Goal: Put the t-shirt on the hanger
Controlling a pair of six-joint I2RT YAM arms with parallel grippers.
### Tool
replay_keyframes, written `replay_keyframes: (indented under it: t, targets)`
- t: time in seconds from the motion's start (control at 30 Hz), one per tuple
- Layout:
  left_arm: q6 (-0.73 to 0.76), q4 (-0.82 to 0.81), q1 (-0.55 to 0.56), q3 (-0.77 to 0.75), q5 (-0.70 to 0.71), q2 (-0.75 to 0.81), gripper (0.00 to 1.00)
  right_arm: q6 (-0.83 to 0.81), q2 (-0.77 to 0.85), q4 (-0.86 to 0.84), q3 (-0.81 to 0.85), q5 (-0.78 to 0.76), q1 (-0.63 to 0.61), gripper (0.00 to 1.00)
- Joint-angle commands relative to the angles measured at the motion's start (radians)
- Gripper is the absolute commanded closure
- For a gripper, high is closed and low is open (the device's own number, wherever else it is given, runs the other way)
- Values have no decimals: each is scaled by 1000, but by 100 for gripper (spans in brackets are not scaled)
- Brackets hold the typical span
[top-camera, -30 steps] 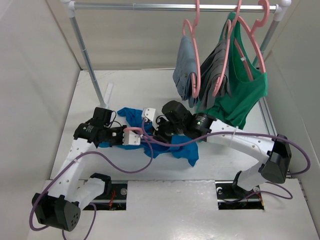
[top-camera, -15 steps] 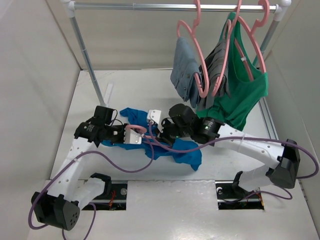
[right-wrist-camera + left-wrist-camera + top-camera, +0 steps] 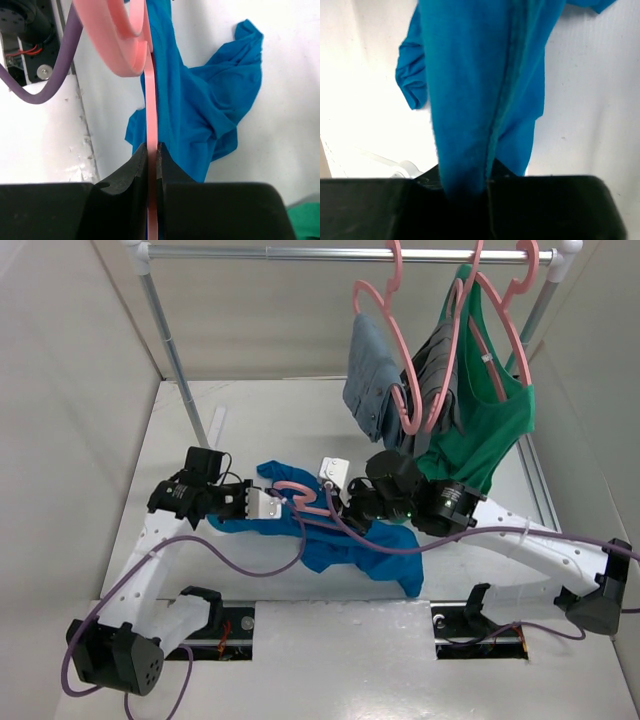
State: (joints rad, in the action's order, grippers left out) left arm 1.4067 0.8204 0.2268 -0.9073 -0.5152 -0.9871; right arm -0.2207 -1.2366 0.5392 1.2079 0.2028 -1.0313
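Right wrist view shows the right gripper (image 3: 151,152) pressed together on the flat bar of the thin pink plastic hanger (image 3: 150,100), whose curved hook arches up and to the left. The left gripper (image 3: 467,187) pinches a seamed fold of the bright royal-blue cloth t-shirt (image 3: 485,75). The rest of the shirt lies crumpled on the white table (image 3: 260,420) between the arms. Whether that fold is collar or hem I cannot tell.

To do this step well, the left pinch should hold the cloth raised and taut so an opening shows. The right should then feed one hanger shoulder in slowly, clear of the purple cable (image 3: 67,55).

Compared with a second ago, the right arm has swung outward, the right gripper and the hanger sit farther right, and the shirt's trailing end has dragged rightward.
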Motion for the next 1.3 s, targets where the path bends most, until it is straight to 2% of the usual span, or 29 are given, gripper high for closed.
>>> replay_keyframes:
  t: [0.0,0.03,0.17,0.3,0.37,0.43,0.5,0.6,0.63,0.73,0.77,0.87,0.9,1.03,1.1,1.2,1.23,1.27]
  targets:
    - [-12,0,-52,-70,17,-16,96,17,80,25,10,-22,2,100]
    - [3,17,-85,-93,17,-30,96,17,94,37,10,-41,2,100]
    - [66,98,-142,-127,17,-56,79,17,158,97,-1,-83,2,100]
    - [98,137,-142,-136,17,-78,66,17,195,137,22,-72,2,100]
    - [98,137,-142,-136,7,-88,64,26,195,146,37,-51,2,100]
    - [98,137,-142,-136,-3,-88,64,26,195,156,64,-39,2,100]
    - [98,137,-142,-146,-13,-88,76,26,186,166,82,-13,2,100]
    - [98,157,-153,-182,-22,-99,79,26,186,197,110,-3,2,100]
    - [98,172,-153,-194,-22,-99,71,26,186,211,110,-23,2,100]
    - [109,207,-176,-241,-34,-99,61,26,213,257,122,-54,2,100]
    - [109,233,-176,-251,-34,-99,53,26,213,257,122,-54,2,100]
    - [136,308,-176,-271,-74,-99,42,37,223,268,113,-54,2,100]
    - [129,309,-176,-271,-89,-99,35,46,232,268,113,-54,2,100]
    - [118,309,-176,-271,-124,-90,32,46,232,268,133,-54,2,100]
    - [89,309,-176,-329,-164,-90,32,46,221,268,194,-66,2,100]
    - [-73,231,-185,-447,-247,-90,31,55,178,300,295,-66,2,100]
    - [-139,170,-185,-482,-291,-76,30,55,148,314,377,-43,2,100]
    - [-140,142,-185,-482,-292,-65,29,55,131,323,422,-43,2,100]
